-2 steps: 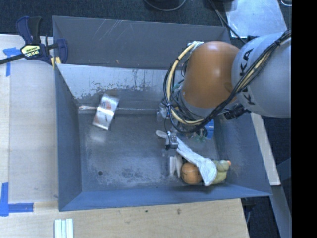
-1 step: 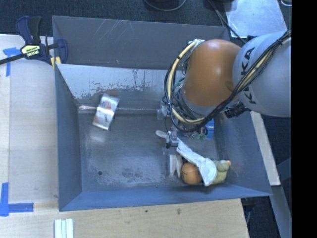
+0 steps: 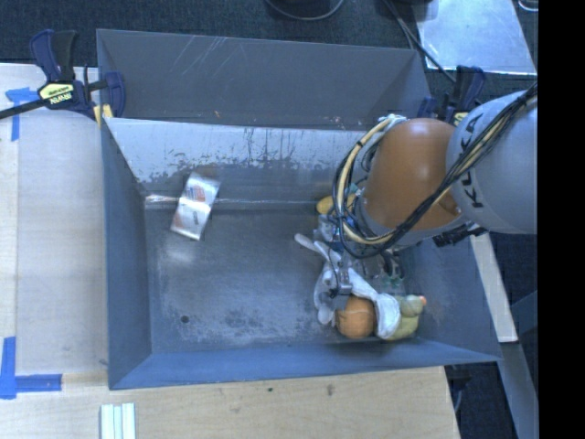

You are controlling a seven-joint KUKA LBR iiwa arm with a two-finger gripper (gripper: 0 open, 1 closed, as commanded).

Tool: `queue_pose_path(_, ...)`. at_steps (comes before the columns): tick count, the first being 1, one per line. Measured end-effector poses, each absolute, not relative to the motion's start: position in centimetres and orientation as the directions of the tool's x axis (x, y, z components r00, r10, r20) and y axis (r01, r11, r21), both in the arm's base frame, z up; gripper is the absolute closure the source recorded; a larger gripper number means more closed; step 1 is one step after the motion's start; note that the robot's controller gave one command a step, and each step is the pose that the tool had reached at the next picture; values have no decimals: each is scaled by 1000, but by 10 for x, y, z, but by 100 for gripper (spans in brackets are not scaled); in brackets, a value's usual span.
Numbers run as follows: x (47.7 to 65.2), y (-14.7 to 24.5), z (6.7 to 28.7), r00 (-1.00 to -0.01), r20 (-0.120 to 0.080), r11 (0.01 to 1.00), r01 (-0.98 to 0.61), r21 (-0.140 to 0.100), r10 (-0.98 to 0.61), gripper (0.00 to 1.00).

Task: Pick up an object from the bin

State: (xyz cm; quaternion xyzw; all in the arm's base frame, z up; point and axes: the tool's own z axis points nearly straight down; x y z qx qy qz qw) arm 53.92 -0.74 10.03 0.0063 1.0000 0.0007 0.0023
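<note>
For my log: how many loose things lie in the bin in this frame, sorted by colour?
Silver-white packet: 1
Orange round thing: 1
White-and-yellow thing: 1
Small yellow thing, partly hidden: 1
Total: 4 that can be told apart; the pale shapes left of the orange one are unclear and not counted.

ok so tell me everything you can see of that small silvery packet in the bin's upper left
The silvery packet is a small, roughly rectangular wrapper, shiny like foil or plastic film, white-silver with faint reddish print too small to read. It lies alone and skewed where the floor of the bin meets the back wall. Only the bin touches it. The gripper and the heap beside it are well off to its right.
</note>
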Motion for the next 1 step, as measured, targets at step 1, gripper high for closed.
queue_pose_path(1,536,-29,75,-994,-2,994,114,4,114,0)
